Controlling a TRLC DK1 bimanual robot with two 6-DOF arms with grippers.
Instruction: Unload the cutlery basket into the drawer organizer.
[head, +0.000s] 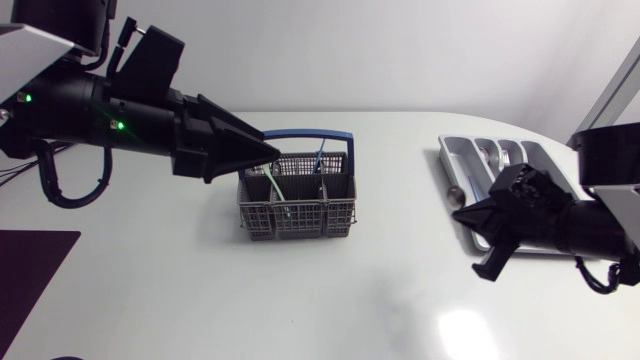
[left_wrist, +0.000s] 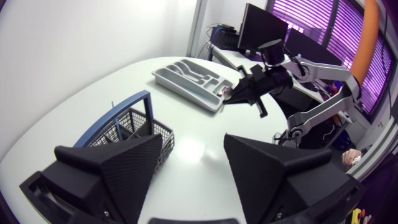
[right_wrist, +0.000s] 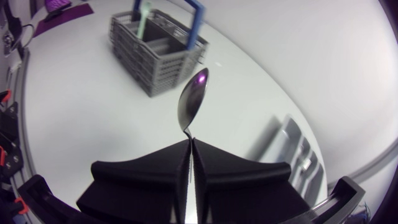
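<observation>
Head cam's fixed overhead, looking down on the tabletop (head: 330, 300): cutlery basket (head: 297, 215) near centre, drawer organizer (head: 445, 160) out at 3 o'clock. Left wrist cam rides right behind the left tool (left_wrist: 194, 155) and faces across to the organizer. Right wrist cam hugs the right tool (right_wrist: 189, 142), spoon (right_wrist: 191, 102) close up front, facing back toward the basket. All three share basket and organizer.

Cannot identify the utensils (head: 273, 182) in the basket (head: 298, 208); cannot see the handle of the spoon (right_wrist: 192, 102) within the right jaws.
</observation>
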